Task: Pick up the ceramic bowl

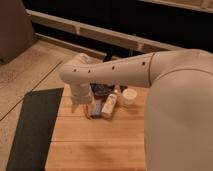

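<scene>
So the big white arm point(117, 72) comes in from the right across the back of the wooden table point(100, 145), bends at a chunky elbow and drops straight down. That puts the gripper point(85, 107) over the back left part of the table, well clear of the boards. The jaws are partly open. The ceramic bowl point(103, 90) is at the back edge of the table, tucked right behind the arm, so only a dark strip of it shows below the forearm (whatever is or isn't inside it is hidden). It sits just to the right of the gripper and a bit farther back, and I can't say if the two touch. To the bowl's right stands a small white cup point(130, 96), upright with its mouth facing up. The inside looks pale and I can't make out any contents. In front of the bowl, between the gripper and the cup, there's a small light-coloured bottle point(110, 104) lying at a slant. A flat blue thing point(96, 107) lies just beside it on the gripper's side. A dark mat point(32, 125) lies on the floor along the table's left edge.
</scene>
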Controlling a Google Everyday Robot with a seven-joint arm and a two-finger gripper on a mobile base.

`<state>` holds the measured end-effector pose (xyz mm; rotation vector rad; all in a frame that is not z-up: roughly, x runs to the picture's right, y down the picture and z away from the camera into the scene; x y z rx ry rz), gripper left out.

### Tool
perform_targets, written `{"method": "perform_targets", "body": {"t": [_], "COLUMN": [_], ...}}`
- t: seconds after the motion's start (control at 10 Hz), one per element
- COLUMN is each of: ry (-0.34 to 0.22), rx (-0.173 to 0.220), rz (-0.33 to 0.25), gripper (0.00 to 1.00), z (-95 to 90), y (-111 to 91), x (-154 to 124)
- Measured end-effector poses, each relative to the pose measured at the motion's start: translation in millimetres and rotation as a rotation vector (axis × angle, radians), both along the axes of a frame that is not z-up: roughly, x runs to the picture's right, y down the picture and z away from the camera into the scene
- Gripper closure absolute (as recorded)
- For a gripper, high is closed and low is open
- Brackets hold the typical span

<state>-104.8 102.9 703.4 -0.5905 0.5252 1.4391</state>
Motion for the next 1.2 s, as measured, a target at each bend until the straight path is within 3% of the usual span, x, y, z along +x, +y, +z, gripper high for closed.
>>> {"method": "perform_targets", "body": {"t": [1.0,1.1,1.2], "ry": [0.000,-0.002,-0.013], "rx": [0.002,0.006,0.036], "rz": [0.000,0.001,0.021], "gripper": [0.35,0.35,0.35], "z": [-0.4,-0.5,4.6], "y": [-0.8,-2.3,-16.8], "x": [0.0,-0.5,-5.2]}}
